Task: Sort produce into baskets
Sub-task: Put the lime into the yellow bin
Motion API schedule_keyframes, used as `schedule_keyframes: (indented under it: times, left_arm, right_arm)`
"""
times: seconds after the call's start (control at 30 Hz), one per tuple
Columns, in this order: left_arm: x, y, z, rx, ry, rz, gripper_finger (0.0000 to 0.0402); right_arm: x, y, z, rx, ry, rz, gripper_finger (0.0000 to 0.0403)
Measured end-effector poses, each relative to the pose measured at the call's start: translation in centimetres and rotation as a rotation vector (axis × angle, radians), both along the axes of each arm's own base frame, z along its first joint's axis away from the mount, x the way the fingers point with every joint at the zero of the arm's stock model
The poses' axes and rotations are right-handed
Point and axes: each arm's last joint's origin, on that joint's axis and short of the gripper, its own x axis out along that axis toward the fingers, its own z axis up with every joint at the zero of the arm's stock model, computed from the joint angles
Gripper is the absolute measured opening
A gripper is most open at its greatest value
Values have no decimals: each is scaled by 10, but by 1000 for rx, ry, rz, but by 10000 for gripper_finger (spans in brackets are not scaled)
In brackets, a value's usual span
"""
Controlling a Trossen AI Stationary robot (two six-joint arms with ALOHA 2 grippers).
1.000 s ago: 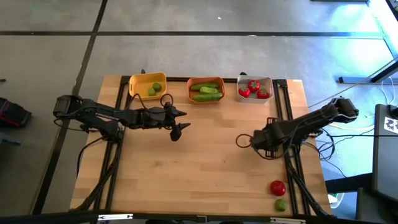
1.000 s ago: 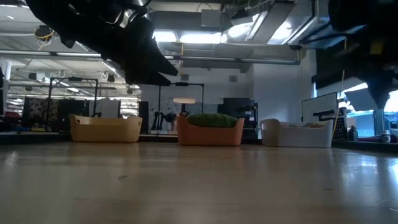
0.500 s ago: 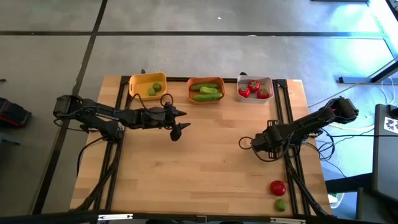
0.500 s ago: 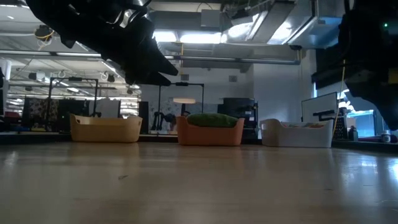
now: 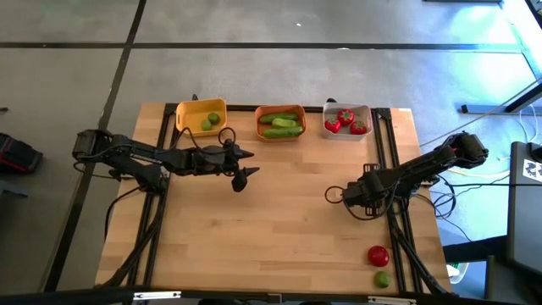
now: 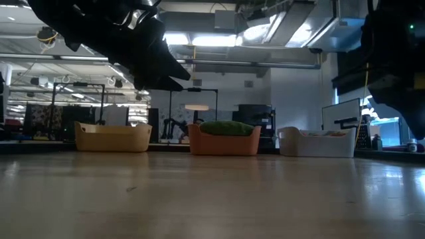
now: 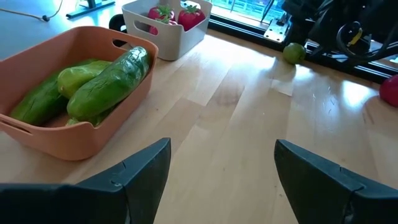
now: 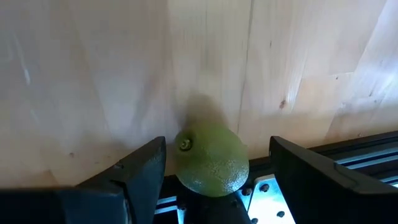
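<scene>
I'm looking down on the wooden table (image 5: 279,220), and along its far edge three baskets are sitting in a row: the yellow basket (image 5: 201,116) at about eleven o'clock with two limes in it, the orange basket (image 5: 280,122) at twelve holding cucumbers (image 5: 282,127), and the white basket (image 5: 346,119) at one o'clock holding tomatoes (image 5: 345,119). My left gripper (image 5: 246,166) is hovering over the table just in front of the gap between the yellow and orange baskets, its fingers spread apart and holding nothing; through its wrist camera I'm seeing the orange basket close by, the cucumbers (image 7: 102,87) lying piled inside, and the white basket (image 7: 166,25) beyond it. My right gripper (image 5: 371,190) is hanging over the table at roughly three o'clock, beside the black rail on that side; its fingers are standing apart too, and nothing is held between them. Through its wrist camera I'm seeing a green lime (image 8: 210,159) resting on the wood right at the table's edge, against the black frame. From above, another loose lime (image 5: 382,279) is lying at about five o'clock, just beside a loose red tomato (image 5: 378,255), both well apart from the baskets.
</scene>
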Motion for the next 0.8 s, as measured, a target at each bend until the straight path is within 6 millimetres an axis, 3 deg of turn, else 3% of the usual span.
schedule_keyframes:
  times: [0.37, 0.8]
  left_arm:
    - [0, 0, -1, 15, 10, -7, 281]
    - [0, 0, 0, 23, 13, -10, 281]
  right_arm:
    - [3, 3, -9, 54, 103, 57, 275]
    - [18, -11, -52, -56, 382, -59, 274]
